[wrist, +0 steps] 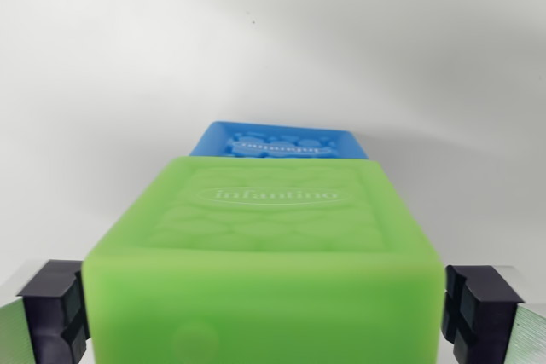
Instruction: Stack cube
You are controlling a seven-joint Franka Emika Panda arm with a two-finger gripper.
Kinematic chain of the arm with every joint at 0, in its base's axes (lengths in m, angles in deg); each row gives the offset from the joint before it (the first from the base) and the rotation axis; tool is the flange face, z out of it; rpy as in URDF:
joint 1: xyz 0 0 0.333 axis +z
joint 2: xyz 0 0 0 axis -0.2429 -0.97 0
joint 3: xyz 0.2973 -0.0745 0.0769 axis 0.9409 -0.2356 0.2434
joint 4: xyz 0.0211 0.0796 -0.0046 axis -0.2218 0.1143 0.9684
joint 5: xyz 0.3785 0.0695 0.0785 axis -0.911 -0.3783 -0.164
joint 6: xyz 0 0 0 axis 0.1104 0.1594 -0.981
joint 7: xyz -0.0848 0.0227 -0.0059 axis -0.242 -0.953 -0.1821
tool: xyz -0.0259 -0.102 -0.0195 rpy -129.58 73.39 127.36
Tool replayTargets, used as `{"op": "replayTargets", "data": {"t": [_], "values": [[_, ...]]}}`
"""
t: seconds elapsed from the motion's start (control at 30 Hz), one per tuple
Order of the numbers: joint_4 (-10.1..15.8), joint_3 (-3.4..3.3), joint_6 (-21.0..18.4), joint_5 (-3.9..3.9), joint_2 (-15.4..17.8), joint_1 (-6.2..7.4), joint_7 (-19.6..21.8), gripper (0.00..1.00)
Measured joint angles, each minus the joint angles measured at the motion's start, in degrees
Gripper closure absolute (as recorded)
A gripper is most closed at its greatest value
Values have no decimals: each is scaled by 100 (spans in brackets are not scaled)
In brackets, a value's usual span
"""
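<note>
Two black pads point(53, 309) flank your green cube point(264, 296) at the frame's bottom, jaws spread wide to its full width and apparently clamping its sides. You look to be mid-carry. Beyond it, partly hidden, lies the blue cube point(281, 141) on the white surface point(273, 40); next, I'd judge, centre over it and lower.

Green cube point(264, 245) between gripper point(264, 313) pads; blue cube point(280, 141) just beyond.

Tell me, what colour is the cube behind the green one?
Blue, with raised bubble shapes on top; the wrist view shows it.
</note>
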Motion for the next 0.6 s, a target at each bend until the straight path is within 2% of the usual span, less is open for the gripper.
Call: {"op": "replayTargets", "data": {"t": [0.33,0.6], "values": [[7,0,-73,-1,92,0,0,0],[31,2,-264,-8,318,0,0,0]]}}
